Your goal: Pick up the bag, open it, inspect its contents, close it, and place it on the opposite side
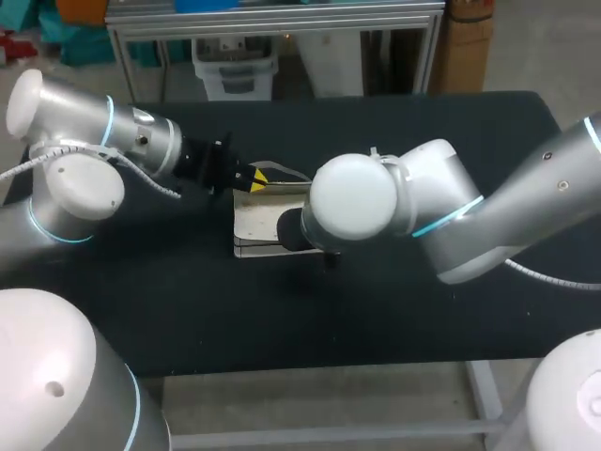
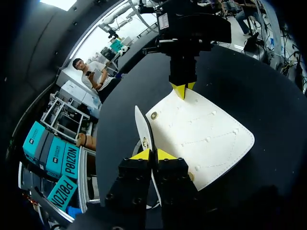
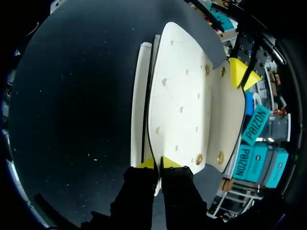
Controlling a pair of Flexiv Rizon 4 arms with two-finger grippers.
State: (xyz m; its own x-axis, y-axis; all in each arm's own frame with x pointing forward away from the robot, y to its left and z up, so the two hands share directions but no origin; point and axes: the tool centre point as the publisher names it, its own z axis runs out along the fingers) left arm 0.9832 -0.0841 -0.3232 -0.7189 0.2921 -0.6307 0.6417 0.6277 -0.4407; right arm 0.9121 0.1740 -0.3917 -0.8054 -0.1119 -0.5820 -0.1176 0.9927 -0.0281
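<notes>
bag (image 2: 206, 139): white, smooth, leather-like; flat trapezoid with dotted stitching and brass snaps; is lying on the black matte table (image 1: 423, 310), near its middle.
contents: hidden.
left claw (image 2: 154, 154): is pinching the bag's thin upright edge.
right claw (image 3: 158, 164): is pinching the opposite edge, arm angling in low.

Silver-white arms (image 1: 141, 136), black yellow-tipped grippers (image 2: 153, 154)

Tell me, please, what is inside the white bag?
Only a thin dark gap shows between the white panels of the bag, and nothing can be seen inside it. The panels cover the contents, so I cannot tell whether it holds anything.
</notes>
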